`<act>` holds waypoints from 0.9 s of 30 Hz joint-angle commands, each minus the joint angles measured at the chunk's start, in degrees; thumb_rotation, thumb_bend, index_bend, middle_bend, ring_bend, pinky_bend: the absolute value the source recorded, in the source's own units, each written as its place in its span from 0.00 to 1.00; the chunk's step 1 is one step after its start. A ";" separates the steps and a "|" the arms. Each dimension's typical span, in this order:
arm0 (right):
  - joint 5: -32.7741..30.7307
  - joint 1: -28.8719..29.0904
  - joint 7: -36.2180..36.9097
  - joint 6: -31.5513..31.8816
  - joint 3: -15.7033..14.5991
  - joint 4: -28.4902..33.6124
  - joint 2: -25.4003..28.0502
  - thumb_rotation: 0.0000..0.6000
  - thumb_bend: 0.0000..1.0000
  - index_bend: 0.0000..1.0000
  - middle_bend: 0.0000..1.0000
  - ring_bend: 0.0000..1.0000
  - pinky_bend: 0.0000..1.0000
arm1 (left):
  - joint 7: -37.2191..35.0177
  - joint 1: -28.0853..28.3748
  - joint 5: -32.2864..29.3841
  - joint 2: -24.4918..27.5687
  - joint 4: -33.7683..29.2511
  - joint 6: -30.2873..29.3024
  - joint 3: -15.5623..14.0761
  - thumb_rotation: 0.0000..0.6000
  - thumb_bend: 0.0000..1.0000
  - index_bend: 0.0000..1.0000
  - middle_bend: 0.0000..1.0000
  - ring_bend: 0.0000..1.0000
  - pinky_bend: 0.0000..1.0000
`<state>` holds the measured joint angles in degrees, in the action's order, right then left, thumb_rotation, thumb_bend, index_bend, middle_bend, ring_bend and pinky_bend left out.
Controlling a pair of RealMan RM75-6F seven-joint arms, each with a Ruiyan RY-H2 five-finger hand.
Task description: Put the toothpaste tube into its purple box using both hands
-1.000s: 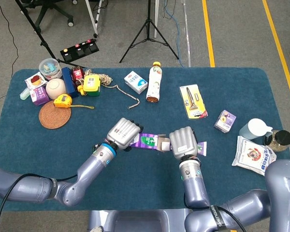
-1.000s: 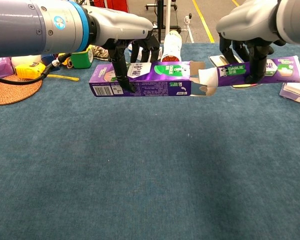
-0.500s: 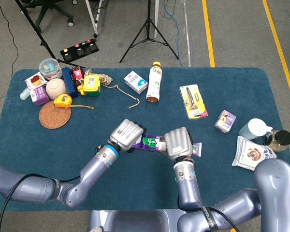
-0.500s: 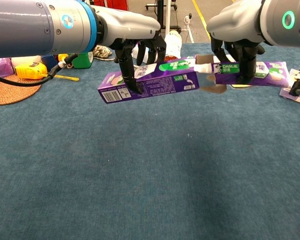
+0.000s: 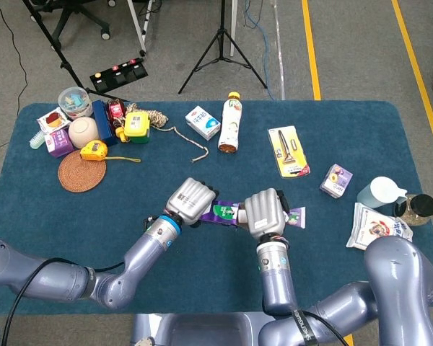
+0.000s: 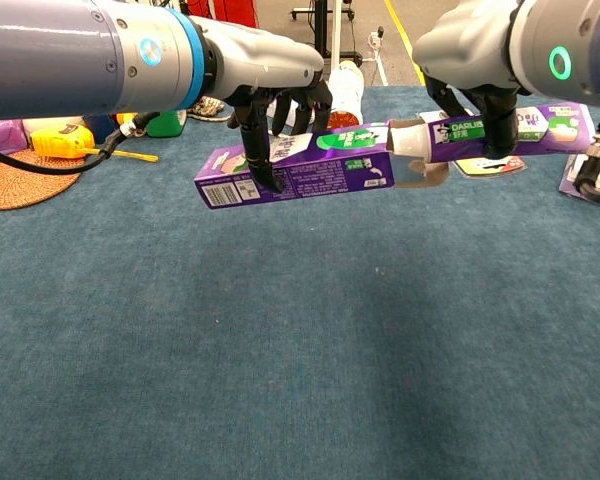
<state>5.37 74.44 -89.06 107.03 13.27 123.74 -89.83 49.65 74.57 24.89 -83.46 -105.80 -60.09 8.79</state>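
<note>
Centre frame, above the cloth — left hand [image 6: 280,110] grips the purple box [image 6: 295,172], right hand [image 6: 485,105] clamps the toothpaste tube [image 6: 490,128], its white cap at the box's open right end, axes nearly in line.

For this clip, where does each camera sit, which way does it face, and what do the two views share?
Head view: high above the robot, looking down on the blue table; both arms reach in from the bottom edge, the left hand and right hand at centre.
Chest view: at chest height, well above the table, tilted down and facing forward across the table; both forearms enter from the top corners.
Shared: the left hand holding the purple box, the right hand holding the toothpaste tube, cap at the box's open end.
</note>
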 commanded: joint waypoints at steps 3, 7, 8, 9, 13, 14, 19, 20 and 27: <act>2.32 1.29 -2.98 2.25 -1.93 -0.93 -2.33 1.00 0.62 0.60 0.72 0.72 0.71 | -0.18 0.46 -0.34 -0.63 -0.06 -0.01 0.24 1.00 0.23 0.49 0.42 0.36 0.65; 3.60 1.74 -4.62 3.50 -2.70 -1.49 -4.02 1.00 0.62 0.60 0.72 0.72 0.72 | -0.65 0.50 -0.07 -0.93 -0.15 -0.26 0.38 1.00 0.23 0.49 0.42 0.36 0.65; 3.89 1.86 -5.07 3.73 -2.87 -1.61 -4.33 1.00 0.62 0.60 0.72 0.72 0.72 | -0.74 0.51 -0.05 -0.96 -0.17 -0.27 0.40 1.00 0.23 0.49 0.42 0.36 0.65; 4.38 2.15 -5.81 4.03 -3.28 -1.78 -4.67 1.00 0.62 0.60 0.72 0.72 0.72 | -0.75 0.53 -0.06 -0.99 -0.15 -0.30 0.35 1.00 0.23 0.49 0.42 0.36 0.65; 6.08 2.78 -8.25 5.44 -4.60 -2.40 -6.32 1.00 0.62 0.60 0.72 0.72 0.73 | -1.38 0.39 -0.02 -1.13 -0.01 -0.36 0.40 1.00 0.23 0.49 0.42 0.36 0.65; 6.40 2.89 -8.75 5.79 -4.80 -2.53 -6.69 1.00 0.62 0.60 0.72 0.72 0.73 | -1.66 0.30 0.15 -1.16 0.07 -0.31 0.45 1.00 0.23 0.48 0.42 0.36 0.66; 8.36 3.29 -10.53 6.74 -5.84 -2.95 -8.55 1.00 0.62 0.60 0.72 0.72 0.73 | -4.79 -0.71 1.01 -1.62 0.29 0.34 1.27 1.00 0.23 0.49 0.42 0.36 0.67; 8.89 3.48 -10.95 6.83 -6.04 -2.93 -9.07 1.00 0.62 0.60 0.72 0.72 0.73 | -5.28 -0.95 1.76 -1.79 0.55 0.12 1.32 1.00 0.23 0.49 0.42 0.36 0.67; 11.18 3.33 -12.22 7.37 -6.08 -2.89 -10.42 1.00 0.62 0.60 0.72 0.72 0.73 | -6.40 -1.89 4.53 -2.47 1.02 -1.09 1.21 1.00 0.23 0.51 0.44 0.37 0.67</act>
<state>16.28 77.80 -101.09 114.37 7.24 120.84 -100.14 43.08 72.97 28.92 -85.78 -104.86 -60.93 9.99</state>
